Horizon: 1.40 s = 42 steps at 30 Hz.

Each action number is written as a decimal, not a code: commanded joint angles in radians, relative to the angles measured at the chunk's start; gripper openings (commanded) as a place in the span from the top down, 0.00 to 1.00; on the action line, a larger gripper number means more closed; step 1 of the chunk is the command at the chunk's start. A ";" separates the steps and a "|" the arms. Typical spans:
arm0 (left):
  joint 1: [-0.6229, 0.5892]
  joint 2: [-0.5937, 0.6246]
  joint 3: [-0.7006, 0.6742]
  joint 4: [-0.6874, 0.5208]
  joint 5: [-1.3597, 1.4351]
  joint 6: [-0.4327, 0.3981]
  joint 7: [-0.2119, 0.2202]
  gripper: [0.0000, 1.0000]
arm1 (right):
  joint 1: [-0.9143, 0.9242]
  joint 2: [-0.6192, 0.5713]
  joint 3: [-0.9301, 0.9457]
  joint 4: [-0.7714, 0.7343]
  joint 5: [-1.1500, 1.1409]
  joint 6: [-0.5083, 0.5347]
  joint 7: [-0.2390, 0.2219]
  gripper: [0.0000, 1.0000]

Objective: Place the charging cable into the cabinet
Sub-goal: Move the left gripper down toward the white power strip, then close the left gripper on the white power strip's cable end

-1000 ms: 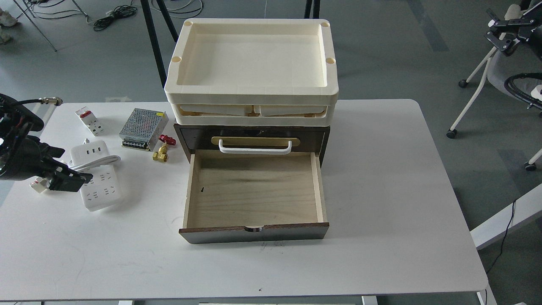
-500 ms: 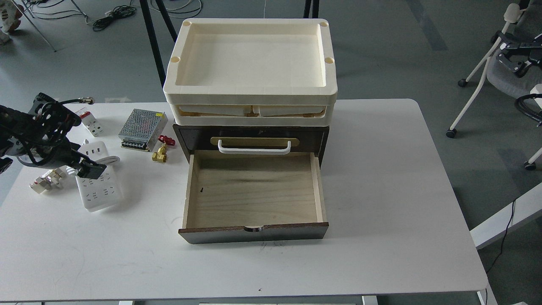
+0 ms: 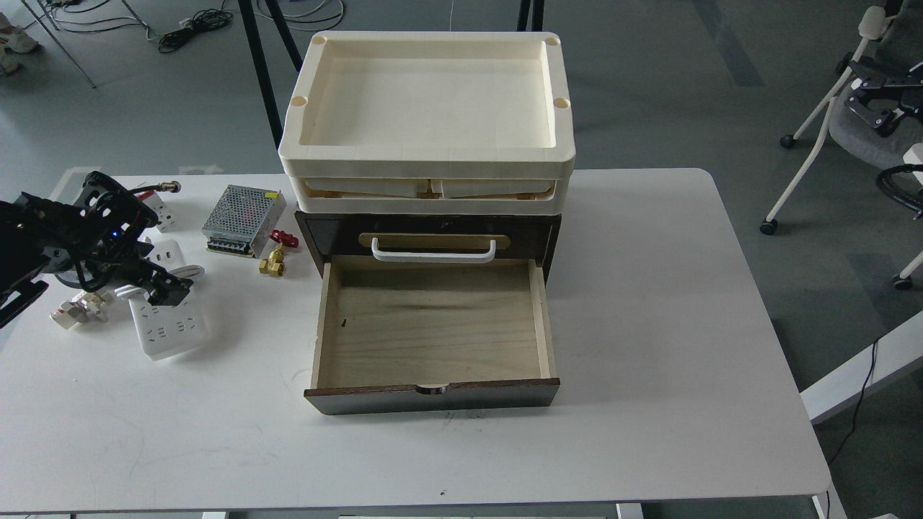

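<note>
The charging cable, a white power strip [image 3: 170, 328] with its thick cord [image 3: 190, 272] looped over it, lies flat on the white table [image 3: 649, 324] at the left. My left gripper [image 3: 170, 288] is low over the strip's middle, just past its USB end; it is dark and its fingers cannot be told apart. The cabinet [image 3: 433, 397] stands at the table's centre with its lower drawer pulled out, pale wood interior [image 3: 433, 324] empty. Its white handle [image 3: 433, 250] and stacked cream trays [image 3: 429, 155] are above. My right gripper [image 3: 876, 108] is a small black shape at the far right, off the table.
A metal mesh power-supply box [image 3: 243, 210] and a brass valve with a red handle [image 3: 276, 256] lie between strip and cabinet. A white breaker [image 3: 163, 213] is partly behind my left arm. A small white part [image 3: 72, 310] lies left of the strip. A chair [image 3: 851, 130] stands at the right.
My left arm has swung down and to the right; its gripper has gone from the strip's left side to over the strip's middle. The strip has not moved. The right gripper has dropped lower.
</note>
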<state>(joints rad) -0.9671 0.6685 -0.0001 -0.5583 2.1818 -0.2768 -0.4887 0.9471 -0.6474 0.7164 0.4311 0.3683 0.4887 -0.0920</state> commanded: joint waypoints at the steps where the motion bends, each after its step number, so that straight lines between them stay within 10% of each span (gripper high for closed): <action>1: 0.020 -0.018 0.002 0.038 0.000 0.037 0.000 0.24 | -0.002 -0.001 0.003 0.000 0.000 0.000 0.002 0.00; 18: 0.034 -0.043 0.091 0.124 0.000 0.151 0.000 0.44 | -0.016 -0.006 0.005 0.000 0.000 0.000 0.002 0.00; 42: 0.044 -0.043 0.094 0.124 0.000 0.153 0.000 1.00 | -0.024 -0.006 0.005 0.000 0.000 0.000 0.002 0.00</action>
<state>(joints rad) -0.9237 0.6229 0.0929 -0.4324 2.1816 -0.1253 -0.4882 0.9237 -0.6536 0.7210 0.4310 0.3682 0.4887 -0.0907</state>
